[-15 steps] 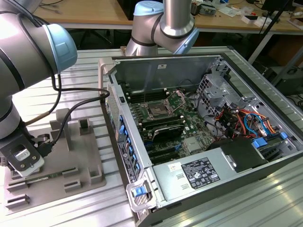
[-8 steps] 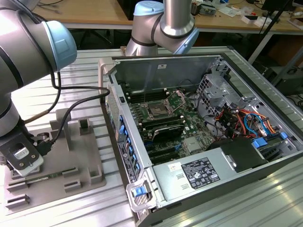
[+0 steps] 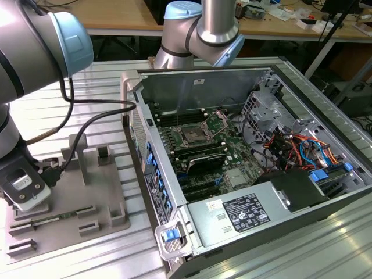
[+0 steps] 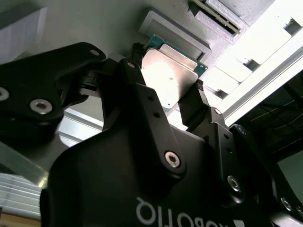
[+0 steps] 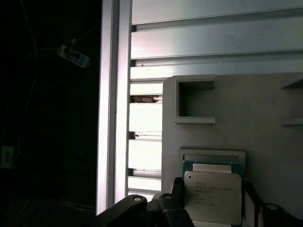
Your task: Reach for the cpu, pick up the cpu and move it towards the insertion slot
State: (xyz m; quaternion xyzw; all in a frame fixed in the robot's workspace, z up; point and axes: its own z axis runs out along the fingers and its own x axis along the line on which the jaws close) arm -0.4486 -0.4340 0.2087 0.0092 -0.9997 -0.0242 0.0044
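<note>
Item: pale silvery square cpu, green-rimmed, held by black two-fingered gripper, jaws seemingly closed on its opposite edges, just over grey plastic tray.
Insertion slot: dark silver-framed socket, well apart toward the exterior view's right, inside the open metal computer case.

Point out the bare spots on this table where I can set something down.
Bare slats of the table lie between the grey tray and the arm's base, and in front of the computer case at the exterior view's right. Crowded: the tray around the gripper and cpu, and the case's cables.
</note>
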